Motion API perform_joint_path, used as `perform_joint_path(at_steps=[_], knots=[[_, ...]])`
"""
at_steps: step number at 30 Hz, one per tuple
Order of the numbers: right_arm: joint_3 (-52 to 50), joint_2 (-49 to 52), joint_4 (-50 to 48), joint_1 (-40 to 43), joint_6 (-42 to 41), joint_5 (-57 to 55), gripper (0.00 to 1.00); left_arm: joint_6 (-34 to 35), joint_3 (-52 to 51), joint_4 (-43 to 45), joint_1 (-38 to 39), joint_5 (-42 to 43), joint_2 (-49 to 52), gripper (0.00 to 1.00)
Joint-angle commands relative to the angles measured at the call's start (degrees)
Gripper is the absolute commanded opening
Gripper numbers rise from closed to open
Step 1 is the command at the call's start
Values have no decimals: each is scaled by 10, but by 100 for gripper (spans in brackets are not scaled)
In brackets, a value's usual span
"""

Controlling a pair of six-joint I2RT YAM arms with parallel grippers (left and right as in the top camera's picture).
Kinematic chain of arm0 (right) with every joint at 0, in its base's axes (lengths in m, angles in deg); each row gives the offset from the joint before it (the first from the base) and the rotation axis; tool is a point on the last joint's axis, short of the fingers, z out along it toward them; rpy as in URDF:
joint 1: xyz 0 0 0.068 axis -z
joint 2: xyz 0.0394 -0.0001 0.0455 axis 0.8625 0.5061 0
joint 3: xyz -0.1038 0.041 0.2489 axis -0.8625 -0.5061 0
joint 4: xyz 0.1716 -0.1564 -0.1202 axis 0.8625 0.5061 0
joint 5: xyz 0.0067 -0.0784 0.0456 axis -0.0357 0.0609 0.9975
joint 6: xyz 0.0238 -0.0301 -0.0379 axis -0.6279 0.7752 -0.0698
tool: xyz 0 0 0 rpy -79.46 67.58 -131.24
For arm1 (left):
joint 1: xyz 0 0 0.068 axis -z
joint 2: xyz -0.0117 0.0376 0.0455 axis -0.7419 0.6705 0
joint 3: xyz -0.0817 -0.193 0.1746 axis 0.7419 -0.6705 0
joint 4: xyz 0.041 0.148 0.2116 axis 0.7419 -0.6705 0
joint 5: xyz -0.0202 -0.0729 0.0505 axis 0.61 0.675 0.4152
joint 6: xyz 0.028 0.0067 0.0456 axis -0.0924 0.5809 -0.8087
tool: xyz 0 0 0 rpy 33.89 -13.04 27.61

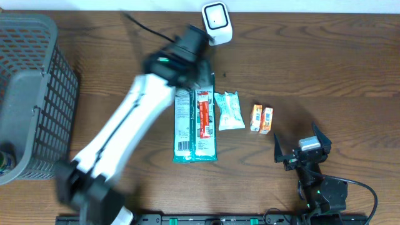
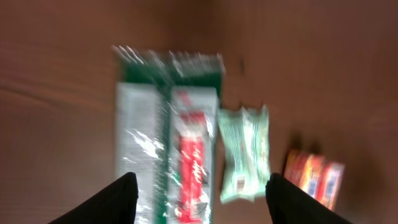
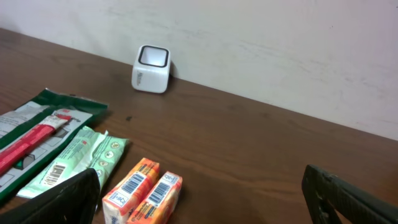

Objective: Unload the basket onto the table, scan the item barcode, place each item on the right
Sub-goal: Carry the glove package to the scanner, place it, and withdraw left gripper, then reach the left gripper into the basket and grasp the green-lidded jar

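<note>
Three lots of packaged goods are laid on the dark wooden counter [image 1: 325,56], all on the robot's side of the small white cube scanner [image 1: 216,22], which is set at the far edge, close to the pale wall [image 3: 280,37]. Nearest the scanner is the long green-and-white film-wrapped packet with a red strip [image 1: 195,125]. Its long axis is pointed almost straight at the scanner. To the right of the scanner and farther from it, a pale green sachet [image 1: 229,110] and then a pair of small orange cartons [image 1: 262,119] are lined up, each apart from the next.

The left pincer [image 2: 199,202] is seen spread wide with nothing held, and the long packet is framed directly beneath it, flat on the counter. The right pincer [image 1: 295,134] is likewise fully open and empty, well away from the scanner and beyond the orange cartons.

Which item is meant is not settled by the views. The long packet is judged likeliest, since the white left arm [image 1: 119,131] is much the nearer to it. A grasp across its narrow width would be called for, then a short carry toward the scanner. Open counter is seen to the scanner's right, and a grey plastic mesh basket [image 1: 37,94] is placed well off to its left.
</note>
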Motion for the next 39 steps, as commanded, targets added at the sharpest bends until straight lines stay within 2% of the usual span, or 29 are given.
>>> perform_joint_path(at_steps=[1,3,6,11,14,19,22,24,28,29,33,39], knots=[[-1,-3,2,-4,-2,-1,99,-23,37,-38,-82,-129,-89,68],[-1,-3,2,-4,-2,-1,99,-23,40,-48,-146,-157,-130,72],[-1,-3,2,-4,-2,-1,99,-23,40,-54,-256,-166,-172,72],[-1,-3,2,-4,-2,-1,99,-16,40,-61,-450,-166,-189,73],[-1,-3,2,-4,-2,-1,99,-4,35,-71,-546,-166,-171,73],[-1,-3,2,-6,-2,-1,99,-5,27,-103,-657,-166,-117,73],[-1,-3,2,-8,-2,-1,99,-5,27,-139,-722,-166,-50,74],[-1,-3,2,-8,-2,-1,99,-16,27,-151,-744,-166,-15,74],[-1,-3,2,-8,-2,-1,99,-78,27,-166,-780,-166,58,74],[-1,-3,2,-8,-2,-1,99,-81,27,-169,-788,-166,76,77],[-1,-3,2,-8,-2,-1,99,-90,27,-176,-808,-166,130,79],[-1,-3,2,-8,-2,-1,99,-96,27,-163,-816,-166,155,80]])
